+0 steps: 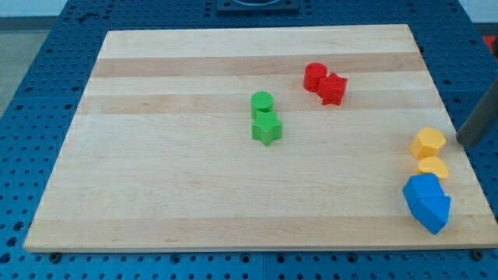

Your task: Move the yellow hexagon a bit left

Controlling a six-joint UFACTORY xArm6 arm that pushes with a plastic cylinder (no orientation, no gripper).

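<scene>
The yellow hexagon (428, 142) sits near the board's right edge. My tip (464, 143) is the lower end of the dark rod coming in from the view's right; it stands just right of the hexagon, a small gap apart. A yellow heart-shaped block (433, 167) lies just below the hexagon.
Two blue blocks (427, 203) sit pressed together below the yellow heart, near the board's bottom right corner. A green cylinder (262, 102) and a green star (266, 129) stand mid-board. A red cylinder (314, 75) and a red star (332, 89) lie toward the view's top. The wooden board (156, 171) rests on a blue pegboard.
</scene>
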